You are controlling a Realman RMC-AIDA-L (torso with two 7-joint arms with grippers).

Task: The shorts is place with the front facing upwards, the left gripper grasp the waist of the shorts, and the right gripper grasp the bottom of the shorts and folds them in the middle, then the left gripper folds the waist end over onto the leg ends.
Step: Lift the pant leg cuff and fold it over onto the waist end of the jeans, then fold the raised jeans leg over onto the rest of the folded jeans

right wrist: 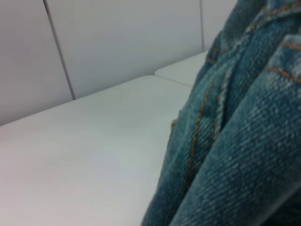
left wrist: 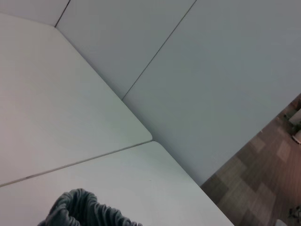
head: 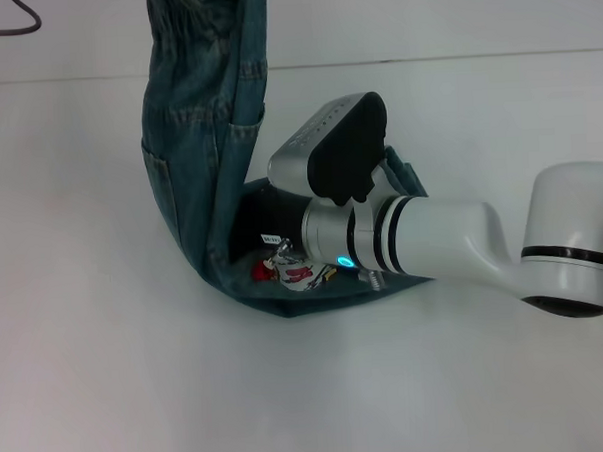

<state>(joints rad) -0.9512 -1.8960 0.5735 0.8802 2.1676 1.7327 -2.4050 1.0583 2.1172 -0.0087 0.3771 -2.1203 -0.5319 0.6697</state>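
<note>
The denim shorts (head: 203,140) rise in a tall column from the table and leave the head view at its top edge. Their lower part curves onto the table, where the leg ends (head: 315,303) lie flat with the cartoon print (head: 288,272) showing. My right gripper (head: 291,211) reaches in from the right into the fold at the leg ends, its tip hidden by its own wrist and the cloth. The gathered waist (left wrist: 84,209) shows at the edge of the left wrist view, high above the table. The left gripper itself is out of view. Denim (right wrist: 235,141) fills half the right wrist view.
The white table (head: 88,375) stretches around the shorts on all sides. A dark cable (head: 12,23) lies at the far left corner. The left wrist view shows a table seam (left wrist: 75,162) and wood floor (left wrist: 263,169) beyond the edge.
</note>
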